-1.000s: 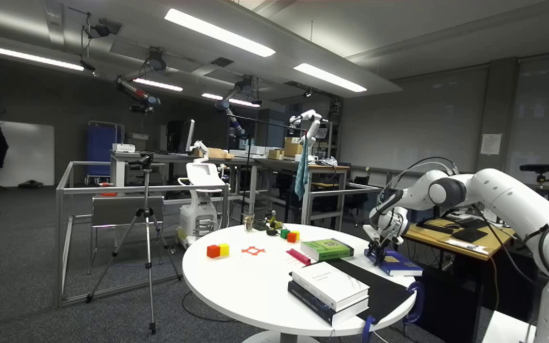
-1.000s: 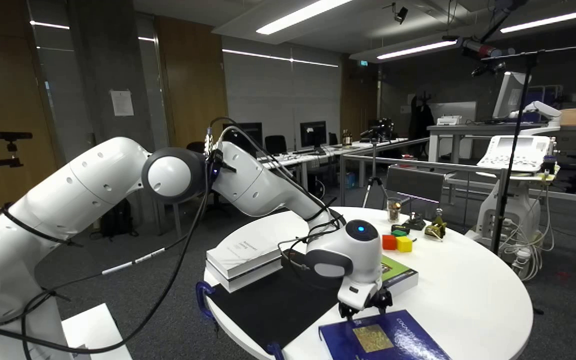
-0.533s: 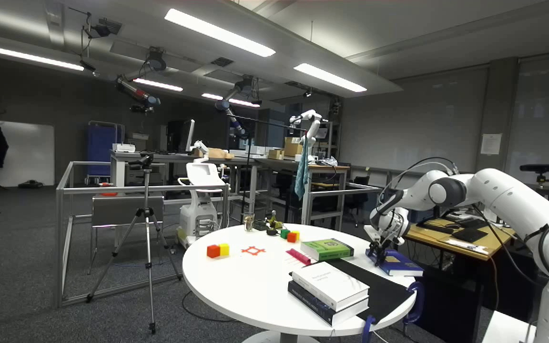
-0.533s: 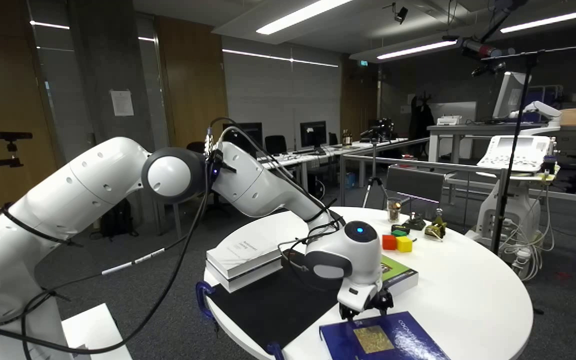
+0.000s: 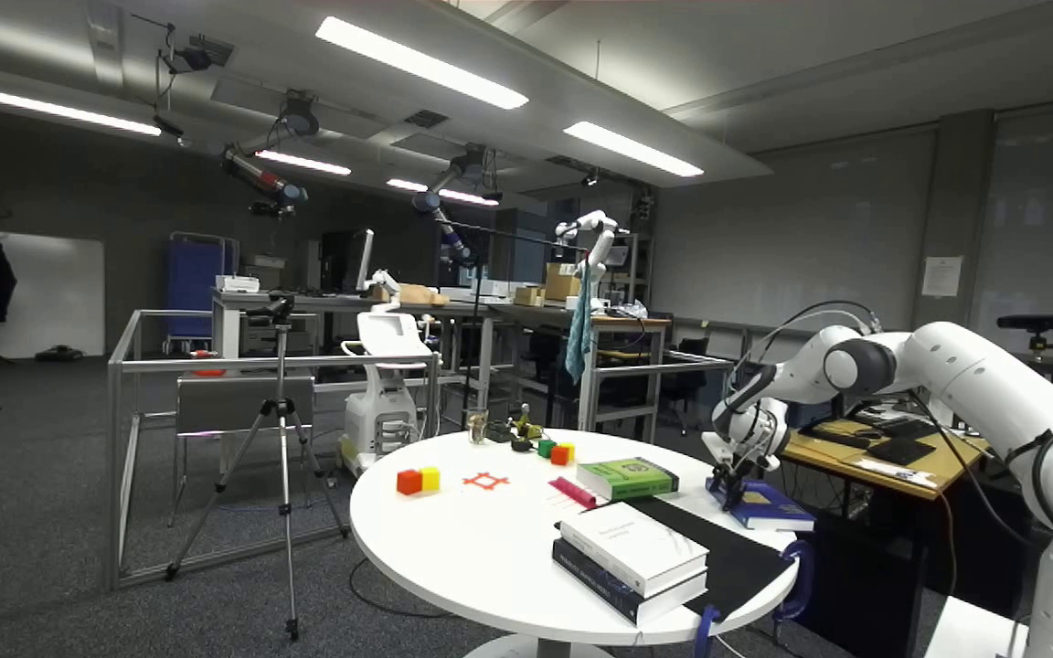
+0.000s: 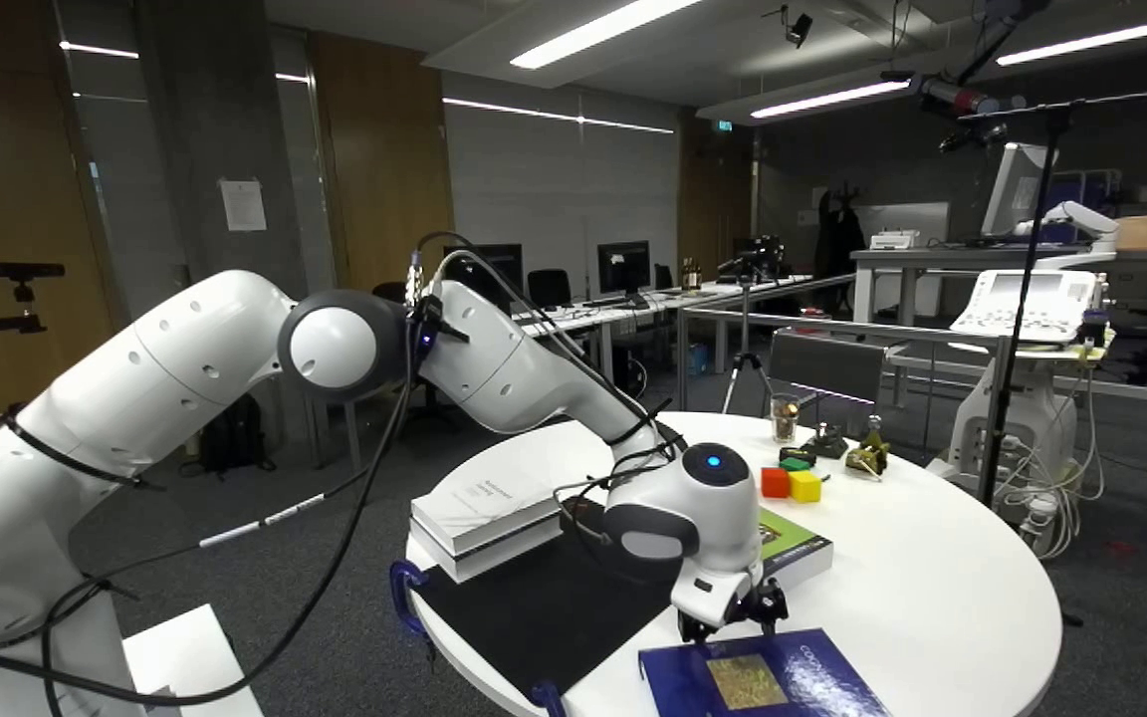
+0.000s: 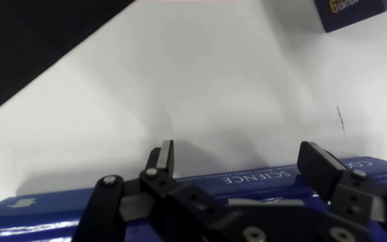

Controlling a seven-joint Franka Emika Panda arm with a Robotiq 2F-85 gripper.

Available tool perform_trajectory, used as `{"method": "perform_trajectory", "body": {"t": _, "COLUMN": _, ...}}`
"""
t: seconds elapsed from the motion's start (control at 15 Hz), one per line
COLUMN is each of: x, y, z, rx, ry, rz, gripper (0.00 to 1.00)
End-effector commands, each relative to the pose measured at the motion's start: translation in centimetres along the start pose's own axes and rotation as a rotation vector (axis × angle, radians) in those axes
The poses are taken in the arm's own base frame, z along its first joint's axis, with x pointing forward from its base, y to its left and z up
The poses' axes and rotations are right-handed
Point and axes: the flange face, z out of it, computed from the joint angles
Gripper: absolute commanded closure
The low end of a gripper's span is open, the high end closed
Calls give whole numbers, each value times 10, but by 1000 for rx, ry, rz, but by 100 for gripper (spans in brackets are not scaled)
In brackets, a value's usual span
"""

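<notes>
A thick blue book [image 6: 678,682] with a gold picture on its cover lies flat at the table's rim. In an exterior view a corner of the blue book [image 5: 792,521] appears to reach past the table's edge. Over its spine side stands my gripper [image 6: 731,629], pointing down, jaws wide apart and nothing between them. In the wrist view the gripper [image 7: 236,146] straddles part of the lettered spine [image 7: 257,181], and its fingertips reach beyond the spine's edge. Whether the fingers touch the book cannot be made out.
The round white table [image 6: 942,597] bears a black mat [image 6: 554,597], a white book [image 5: 633,544] on a dark one, and a green book [image 5: 627,478]. A red cube [image 6: 776,483] and a yellow cube [image 6: 804,486] sit farther off. Blue clamps [image 6: 404,597] grip the rim.
The gripper has moved a short way toward the table's edge, and the blue book has slid the same way with it. The jaws have stayed open.
</notes>
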Motion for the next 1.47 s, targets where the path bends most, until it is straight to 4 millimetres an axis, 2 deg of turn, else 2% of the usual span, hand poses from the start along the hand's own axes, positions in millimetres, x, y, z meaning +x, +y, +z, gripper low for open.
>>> {"method": "perform_trajectory", "body": {"t": 0.0, "x": 9, "y": 11, "z": -15, "rx": 18, "ry": 3, "rz": 16, "gripper": 0}}
{"method": "perform_trajectory", "body": {"t": 1.07, "x": 33, "y": 18, "z": -36, "rx": 36, "ry": 9, "rz": 56, "gripper": 0}}
{"method": "perform_trajectory", "body": {"t": 1.4, "x": 34, "y": 20, "z": -40, "rx": 36, "ry": 8, "rz": 60, "gripper": 0}}
